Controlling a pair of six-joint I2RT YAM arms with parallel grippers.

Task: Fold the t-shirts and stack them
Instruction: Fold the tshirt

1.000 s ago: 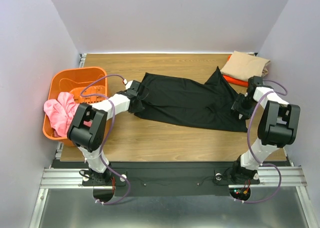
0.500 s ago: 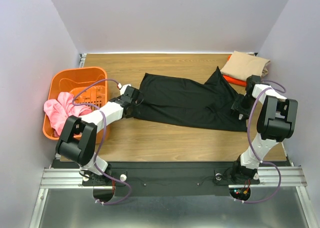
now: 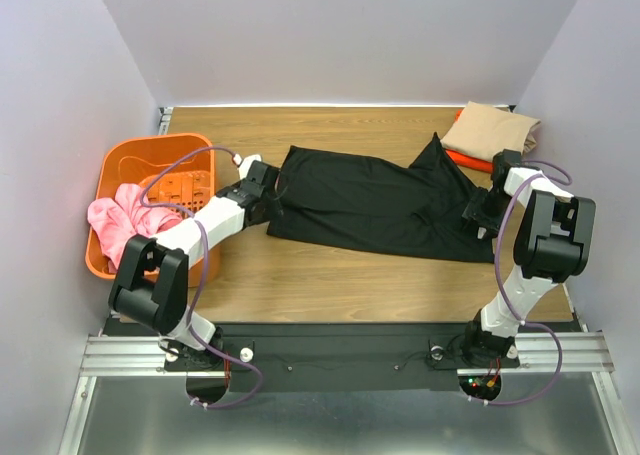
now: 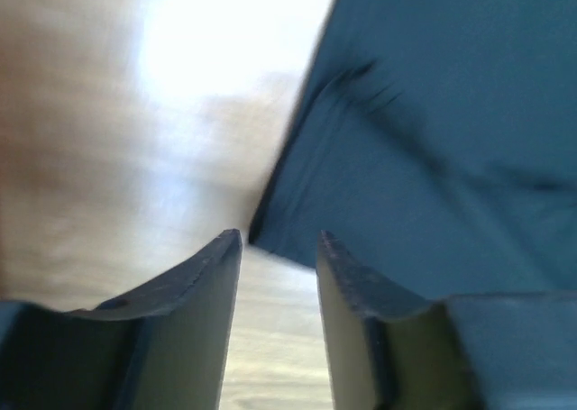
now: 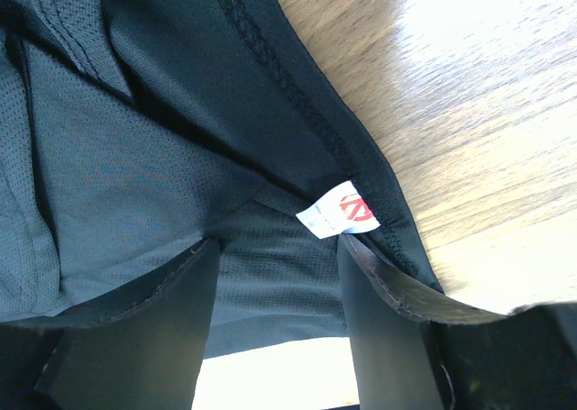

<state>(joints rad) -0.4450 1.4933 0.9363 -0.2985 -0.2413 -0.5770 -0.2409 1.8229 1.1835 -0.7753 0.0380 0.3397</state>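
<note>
While black shirt (image 3: 375,203) lies spread on wood table (image 3: 330,275), left gripper (image 4: 279,236) stands open at its corner, right gripper (image 5: 279,241) open over its tag (image 5: 338,210); lilac walls (image 3: 330,35).

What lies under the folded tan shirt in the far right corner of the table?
An orange shirt: only a thin strip of it shows along the near edge of the tan shirt. The rest is covered, so how it is folded cannot be seen.
</note>
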